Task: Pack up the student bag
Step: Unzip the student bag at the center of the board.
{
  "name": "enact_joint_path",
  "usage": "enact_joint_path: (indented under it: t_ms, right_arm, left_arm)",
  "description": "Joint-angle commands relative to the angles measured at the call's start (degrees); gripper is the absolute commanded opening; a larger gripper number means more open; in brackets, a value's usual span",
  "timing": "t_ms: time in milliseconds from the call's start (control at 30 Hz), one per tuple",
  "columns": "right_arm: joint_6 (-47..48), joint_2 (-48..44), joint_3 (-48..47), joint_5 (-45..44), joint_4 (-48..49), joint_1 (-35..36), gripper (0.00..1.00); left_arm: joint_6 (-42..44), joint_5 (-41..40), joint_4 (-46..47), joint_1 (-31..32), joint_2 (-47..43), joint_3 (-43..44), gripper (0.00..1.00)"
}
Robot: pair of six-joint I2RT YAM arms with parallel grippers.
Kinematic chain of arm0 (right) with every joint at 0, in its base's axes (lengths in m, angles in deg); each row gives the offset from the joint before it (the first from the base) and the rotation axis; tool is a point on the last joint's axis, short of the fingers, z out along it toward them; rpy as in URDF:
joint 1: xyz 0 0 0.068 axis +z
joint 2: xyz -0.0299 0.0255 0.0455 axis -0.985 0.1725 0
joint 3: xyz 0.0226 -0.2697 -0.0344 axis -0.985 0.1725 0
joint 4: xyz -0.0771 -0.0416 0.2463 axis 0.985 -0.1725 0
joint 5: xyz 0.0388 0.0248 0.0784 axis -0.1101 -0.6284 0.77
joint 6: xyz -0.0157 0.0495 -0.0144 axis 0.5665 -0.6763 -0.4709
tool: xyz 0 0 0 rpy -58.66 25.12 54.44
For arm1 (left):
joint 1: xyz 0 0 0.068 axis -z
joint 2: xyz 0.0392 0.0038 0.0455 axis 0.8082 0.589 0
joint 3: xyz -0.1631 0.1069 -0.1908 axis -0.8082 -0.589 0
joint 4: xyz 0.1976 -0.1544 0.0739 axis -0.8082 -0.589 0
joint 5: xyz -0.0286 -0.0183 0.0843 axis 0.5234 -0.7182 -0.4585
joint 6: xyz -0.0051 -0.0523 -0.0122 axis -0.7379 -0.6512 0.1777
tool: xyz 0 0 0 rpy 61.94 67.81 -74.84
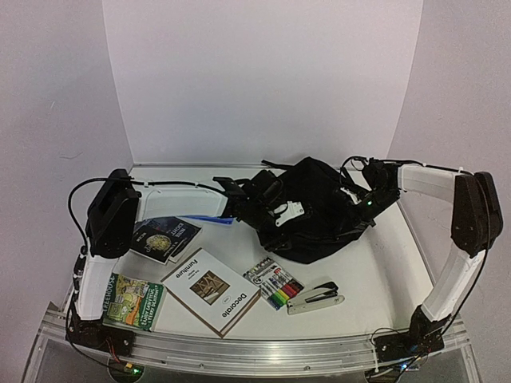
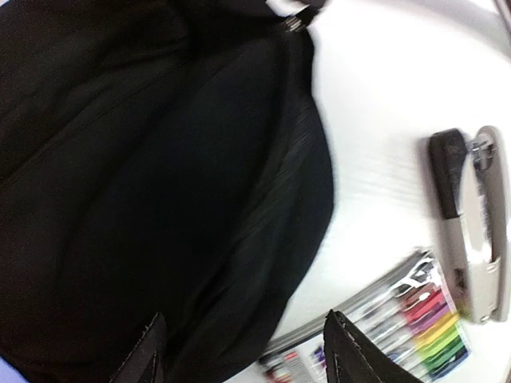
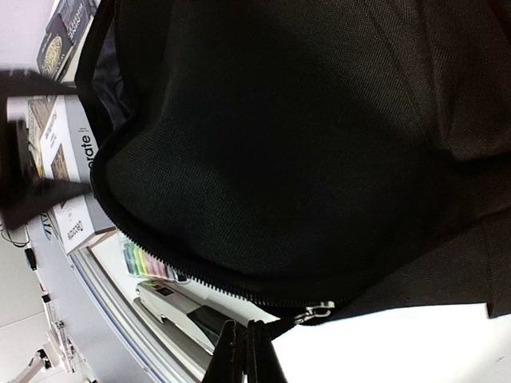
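The student bag [image 1: 319, 209] is a large black backpack lying at the middle back of the table. It fills the left wrist view [image 2: 160, 183] and the right wrist view [image 3: 303, 144], where its zipper [image 3: 184, 263] runs along the open edge to a metal slider [image 3: 321, 309]. My left gripper [image 1: 257, 206] is at the bag's left side, jaws open, with black fabric lying between the fingertips [image 2: 347, 347]. My right gripper [image 1: 369, 201] is at the bag's right side. Its fingers [image 3: 239, 355] are pressed together on a black tab of the bag beside the slider.
In front of the bag lie a marker pack [image 1: 273, 286], a stapler [image 1: 315, 295], a white book [image 1: 211, 291], a dark book [image 1: 164, 237] and a green book [image 1: 132, 302]. A metal rail [image 1: 255, 351] runs along the near edge. White walls enclose the back and sides.
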Motion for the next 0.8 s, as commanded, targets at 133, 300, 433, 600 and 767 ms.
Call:
enact_joint_path:
  t_ms: [133, 300, 433, 600, 767]
  right_arm:
    - [-2.95, -0.64, -2.13, 1.83, 1.62, 1.60, 0.00]
    - [-2.87, -1.06, -1.49, 1.26, 1.48, 1.67, 0.00]
    - [-2.41, -1.08, -0.80, -0.57, 1.39, 0.72, 0.00]
    - [-1.00, -0.84, -1.60, -2.22, 0.93, -2.12, 0.00]
    - [1.91, 0.88, -3.08, -4.50, 0.00, -5.28, 0.00]
  left_arm:
    - [-0.39, -0.60, 3.02, 2.70, 3.05, 8.68, 0.70]
    - [1.52, -3.95, 2.72, 2.70, 6.87, 13.54, 0.57]
    - [2.70, -4.06, 1.29, 2.61, 6.83, 12.47, 0.29]
    - [2.77, -4.47, -1.32, 2.57, 4.32, 6.64, 0.12]
    - [1.73, -5.31, -2.14, 2.26, 1.41, 1.56, 0.00]
